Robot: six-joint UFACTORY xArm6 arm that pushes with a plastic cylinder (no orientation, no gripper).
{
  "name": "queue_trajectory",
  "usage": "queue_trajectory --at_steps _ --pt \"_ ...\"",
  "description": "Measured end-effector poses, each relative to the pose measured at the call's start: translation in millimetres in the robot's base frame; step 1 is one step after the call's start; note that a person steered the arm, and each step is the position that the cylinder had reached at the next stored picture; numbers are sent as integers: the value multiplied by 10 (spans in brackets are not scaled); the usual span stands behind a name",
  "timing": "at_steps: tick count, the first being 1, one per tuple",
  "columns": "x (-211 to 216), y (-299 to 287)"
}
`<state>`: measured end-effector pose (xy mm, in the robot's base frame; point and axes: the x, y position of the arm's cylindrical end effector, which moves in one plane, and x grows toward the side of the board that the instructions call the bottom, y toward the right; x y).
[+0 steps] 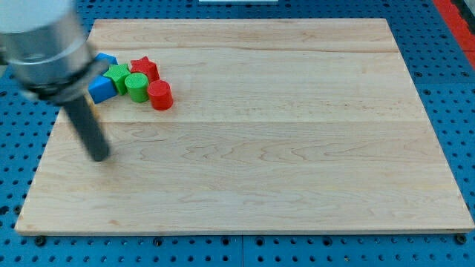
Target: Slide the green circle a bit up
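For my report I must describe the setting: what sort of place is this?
Probably a robotics lab bench: a pale wooden board lies on a blue perforated metal base, with small coloured plastic blocks, such as the green cylinder, and my tip below and left of them.

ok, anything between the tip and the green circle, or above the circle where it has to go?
Nothing lies between my tip and the green circle; the tip is below and to the view's left of it. Upward the way is blocked: the green star and red star sit right against the circle's top.
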<state>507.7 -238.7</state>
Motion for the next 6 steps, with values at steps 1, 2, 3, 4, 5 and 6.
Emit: queue_trajectory --at_steps 1,2,3,4,5,6 --pt "-168 -545" --pt "-598 -404" --pt "-924 334" --pt "-825 453" --pt "-442 452" --pt "-278 464"
